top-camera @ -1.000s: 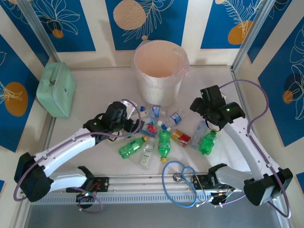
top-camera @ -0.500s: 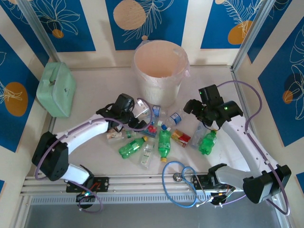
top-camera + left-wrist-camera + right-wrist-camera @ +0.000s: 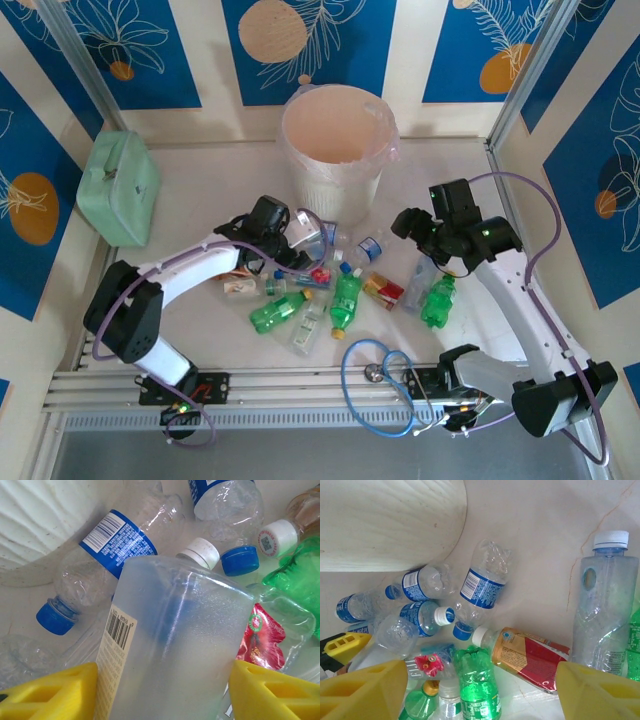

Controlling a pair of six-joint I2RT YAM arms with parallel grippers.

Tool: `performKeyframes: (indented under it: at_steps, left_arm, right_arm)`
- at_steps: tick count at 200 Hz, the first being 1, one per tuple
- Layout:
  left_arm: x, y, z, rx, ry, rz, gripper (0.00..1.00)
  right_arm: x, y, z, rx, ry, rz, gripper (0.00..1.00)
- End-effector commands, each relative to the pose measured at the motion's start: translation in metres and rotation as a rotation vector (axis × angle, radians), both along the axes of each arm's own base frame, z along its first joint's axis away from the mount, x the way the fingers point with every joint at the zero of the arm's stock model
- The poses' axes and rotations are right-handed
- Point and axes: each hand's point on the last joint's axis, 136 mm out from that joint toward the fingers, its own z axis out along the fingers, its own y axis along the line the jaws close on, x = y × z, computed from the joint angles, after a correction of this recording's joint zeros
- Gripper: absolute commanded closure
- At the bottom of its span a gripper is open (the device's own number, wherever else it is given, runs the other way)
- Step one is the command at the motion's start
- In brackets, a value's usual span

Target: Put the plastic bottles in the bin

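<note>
Bottles [image 3: 335, 285] lie on their sides in a loose heap on the table [image 3: 200, 180], just near of the bin [image 3: 335, 190]; the bin stands upright at the far middle, mouth up.

Left gripper [image 3: 303, 240] reaches in from the left to the heap's far-left edge; its yellow fingers [image 3: 55, 690] are closing around both flanks of a frosted bottle [image 3: 180, 630], not yet pinching it; that bottle's long axis runs straight away from the wrist, and its white cap [image 3: 202, 552] points away from the gripper. Beyond it a blue-labelled bottle [image 3: 117, 542] lies slantwise beside the bin's ribbed wall, with its blue cap at the end nearer the gripper.

Right gripper [image 3: 407, 225] hangs over the right side of the heap; its fingers are spread wide with nothing between them. Below it a red-labelled bottle [image 3: 530, 657] lies diagonally, white cap toward the heap's middle; a tall clear bottle [image 3: 605, 610] lies at the right edge, cap pointing away from the wrist camera.

From above, a middle green bottle [image 3: 345, 298] has its long axis near to far; a left green bottle [image 3: 278, 312] lies slanted more left to right (at the heap's near-left corner).
</note>
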Motion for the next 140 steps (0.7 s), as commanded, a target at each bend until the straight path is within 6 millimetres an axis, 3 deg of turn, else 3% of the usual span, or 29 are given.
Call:
performKeyframes:
  at_steps: [1, 31, 52, 72, 81, 95, 131, 140]
  left_arm:
    - [-0.004, 0.001, 0.014, -0.040, -0.016, -0.003, 0.39]
    - [-0.010, 0.004, 0.026, -0.038, -0.013, -0.009, 0.52]
    - [-0.016, 0.006, 0.053, -0.072, -0.037, -0.005, 0.55]
    - [-0.021, 0.011, 0.075, -0.109, -0.076, 0.009, 0.53]
    - [-0.023, 0.014, 0.079, -0.114, -0.085, 0.014, 0.44]
    - [-0.024, 0.017, 0.073, -0.093, -0.081, 0.022, 0.28]
    - [-0.019, 0.016, 0.039, -0.015, -0.024, 0.013, 0.23]
    - [-0.017, 0.013, 0.034, -0.002, -0.031, 0.009, 0.17]
  right_arm:
    - [-0.003, 0.002, 0.009, 0.030, -0.012, 0.008, 0.23]
    - [-0.003, -0.001, 0.013, 0.036, -0.017, 0.000, 0.23]
    - [-0.004, -0.003, 0.017, 0.037, -0.026, -0.004, 0.23]
    - [-0.004, -0.005, 0.017, 0.038, -0.028, -0.008, 0.23]
    - [-0.005, -0.005, 0.016, 0.041, -0.024, -0.010, 0.23]
    - [-0.004, -0.005, 0.014, 0.046, -0.020, -0.009, 0.23]
    - [-0.003, -0.001, 0.012, 0.064, -0.017, -0.007, 0.23]
    - [-0.004, -0.002, 0.013, 0.064, -0.019, -0.006, 0.22]
